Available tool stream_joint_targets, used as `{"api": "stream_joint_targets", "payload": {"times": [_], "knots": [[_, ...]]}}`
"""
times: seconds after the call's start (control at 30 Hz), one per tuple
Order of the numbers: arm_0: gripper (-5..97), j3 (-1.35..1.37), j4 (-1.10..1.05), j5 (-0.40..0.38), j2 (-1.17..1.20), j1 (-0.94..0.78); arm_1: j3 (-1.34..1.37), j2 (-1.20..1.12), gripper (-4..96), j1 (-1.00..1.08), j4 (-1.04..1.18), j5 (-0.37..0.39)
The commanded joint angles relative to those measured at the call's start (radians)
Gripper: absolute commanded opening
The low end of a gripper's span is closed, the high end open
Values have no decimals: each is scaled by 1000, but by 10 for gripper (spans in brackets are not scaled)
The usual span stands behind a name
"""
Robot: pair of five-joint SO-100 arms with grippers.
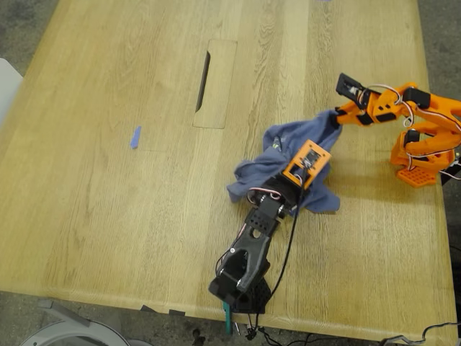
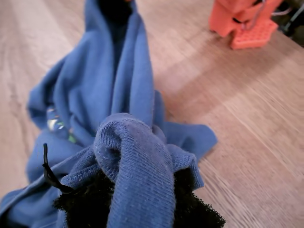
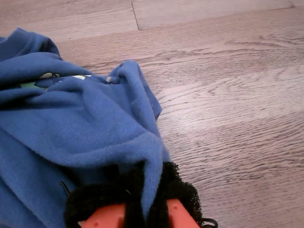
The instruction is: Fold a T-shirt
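Observation:
The periwinkle-blue T-shirt (image 1: 284,144) lies bunched in a heap on the wooden table (image 1: 108,216), right of centre in the exterior view. A bit of its green-yellow print (image 2: 54,122) shows among the folds. My first gripper (image 1: 313,171), on the black arm, is shut on a fold of the shirt (image 2: 118,85); the cloth drapes over its black padded jaws (image 2: 137,190). My second gripper (image 1: 336,117), on the orange arm, is shut on the shirt's far edge. The cloth (image 3: 71,123) wraps its black-padded orange fingers (image 3: 109,216). A band of shirt stretches between the two grippers.
A small blue tape scrap (image 1: 135,137) lies at the exterior view's left. A rectangular cut-out panel (image 1: 215,83) is set in the table behind the shirt. The orange arm's base (image 1: 421,162) stands at the right edge, the black arm's base (image 1: 241,285) at the front edge.

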Motion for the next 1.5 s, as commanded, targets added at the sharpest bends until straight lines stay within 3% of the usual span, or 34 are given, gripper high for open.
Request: {"api": "stream_joint_targets", "payload": {"times": [0.0, 0.13, 0.4, 0.6, 0.83, 0.93, 1.0, 1.07, 1.17, 1.37, 1.47], "knots": [[3, 40, -91, -46, 74, 52, 67, 54, 29, -23, -66, -2], [7, 178, -224, -123, 71, 92, 225, 98, 33, -54, -190, 3], [4, 296, -365, -187, -28, 141, 497, 167, 42, -66, -387, 5], [3, 371, -388, -252, -41, 206, 680, 360, 39, -83, -348, 2], [8, 454, -403, -270, -41, 282, 825, 684, 51, -89, -183, 8], [166, 459, -399, -256, -44, 278, 833, 687, 133, -78, -213, 15], [382, 457, -397, -253, -46, 268, 838, 687, 192, -71, -222, 20], [527, 456, -397, -245, -46, 252, 839, 687, 261, -60, -235, 23], [653, 451, -393, -242, -46, 242, 824, 687, 371, -61, -207, 25], [821, 413, -282, -273, -48, 247, 778, 687, 418, -71, -147, 21], [857, 373, -215, -282, -46, 245, 739, 687, 432, -87, -110, 18]]}}
